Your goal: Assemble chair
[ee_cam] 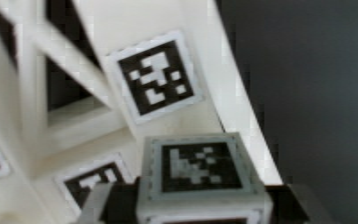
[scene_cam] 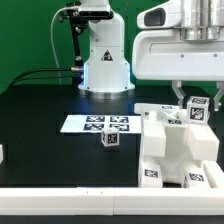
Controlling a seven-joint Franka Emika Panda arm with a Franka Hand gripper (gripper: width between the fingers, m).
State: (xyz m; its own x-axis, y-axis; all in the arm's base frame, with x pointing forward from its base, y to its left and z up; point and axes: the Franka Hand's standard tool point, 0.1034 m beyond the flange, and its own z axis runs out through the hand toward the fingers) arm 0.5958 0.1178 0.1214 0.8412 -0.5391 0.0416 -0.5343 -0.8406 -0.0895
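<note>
The chair parts (scene_cam: 172, 150) are matte white panels and bars with square tags, grouped at the exterior view's right front. A white tagged block sits on top of this group. My gripper (scene_cam: 196, 102) hangs straight over the block with a finger on each side of it. In the wrist view the block's tagged end (ee_cam: 197, 172) fills the space between my dark fingers (ee_cam: 115, 206), which press on both of its sides. My gripper (ee_cam: 197, 203) is shut on the block. Beyond it lies a white slatted chair panel (ee_cam: 87, 90) with tags.
The marker board (scene_cam: 97, 124) lies flat on the black table near the middle. A small loose tagged white block (scene_cam: 112, 141) sits just in front of it. Another white piece (scene_cam: 2, 153) shows at the exterior view's left edge. The robot base (scene_cam: 105, 60) stands at the back.
</note>
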